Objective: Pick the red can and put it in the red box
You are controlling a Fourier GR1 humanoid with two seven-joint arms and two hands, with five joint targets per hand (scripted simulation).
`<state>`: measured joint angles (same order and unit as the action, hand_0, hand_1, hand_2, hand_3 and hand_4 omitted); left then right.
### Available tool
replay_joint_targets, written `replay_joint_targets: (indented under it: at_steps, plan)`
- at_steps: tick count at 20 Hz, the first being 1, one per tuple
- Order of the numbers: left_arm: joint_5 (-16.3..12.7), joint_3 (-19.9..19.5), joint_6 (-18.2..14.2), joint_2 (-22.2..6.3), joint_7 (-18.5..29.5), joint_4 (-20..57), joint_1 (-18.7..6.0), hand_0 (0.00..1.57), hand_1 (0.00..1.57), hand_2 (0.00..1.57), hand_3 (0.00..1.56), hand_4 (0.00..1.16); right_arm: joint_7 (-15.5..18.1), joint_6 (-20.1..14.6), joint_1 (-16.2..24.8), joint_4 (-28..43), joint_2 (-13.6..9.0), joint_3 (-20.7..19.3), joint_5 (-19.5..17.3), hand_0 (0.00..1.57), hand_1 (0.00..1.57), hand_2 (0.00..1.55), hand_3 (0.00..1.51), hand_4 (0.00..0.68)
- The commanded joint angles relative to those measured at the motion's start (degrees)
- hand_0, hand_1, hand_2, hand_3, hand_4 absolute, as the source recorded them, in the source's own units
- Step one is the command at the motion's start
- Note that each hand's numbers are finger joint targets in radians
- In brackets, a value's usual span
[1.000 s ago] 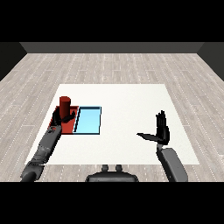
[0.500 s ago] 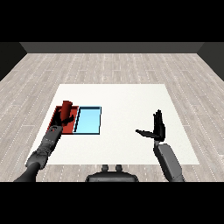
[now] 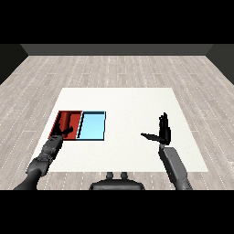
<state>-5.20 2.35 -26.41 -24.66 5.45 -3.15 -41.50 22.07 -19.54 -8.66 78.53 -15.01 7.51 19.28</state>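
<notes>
A bare test room or lab space is showing here rather than a home or shop. A plain white table [image 3: 137, 103] is standing on a floor of pale grey wood-look planks [image 3: 114, 68], and dark walls [image 3: 119, 49] are closing the room off at the far edge. Nothing homely is appearing: only a red tray [image 3: 58, 122] and a light blue tray [image 3: 91, 126] are lying side by side on the table, set out like a work rig for a robot
</notes>
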Motion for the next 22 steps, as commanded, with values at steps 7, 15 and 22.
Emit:
replay_joint_targets:
  at_steps: [7, 15, 22]
  plan:
    - [1.98, 1.26, 6.03, -3.18, -1.05, 1.51, 0.18, 0.00, 0.00, 0.00, 0.00, 0.00, 4.33, 3.35, -1.65, -4.96, 1.58, -2.73, 1.45, 0.00, 0.00, 0.00, 0.00, 0.000]
    - [-5.30, -6.62, 4.19, -0.57, 15.26, -7.71, -0.22, 1.16, 1.16, 1.13, 0.00, 0.00, 3.72, 7.59, 1.74, 2.02, -1.75, -4.17, 3.59, 0.00, 0.00, 0.00, 0.00, 0.000]
    - [-10.15, -8.95, 18.06, 1.35, 27.48, -21.34, 4.46, 0.00, 0.00, 0.00, 0.00, 0.00, 1.93, 7.98, 2.36, 5.58, -0.42, 0.17, 1.52, 0.00, 0.00, 0.00, 0.00, 0.000]
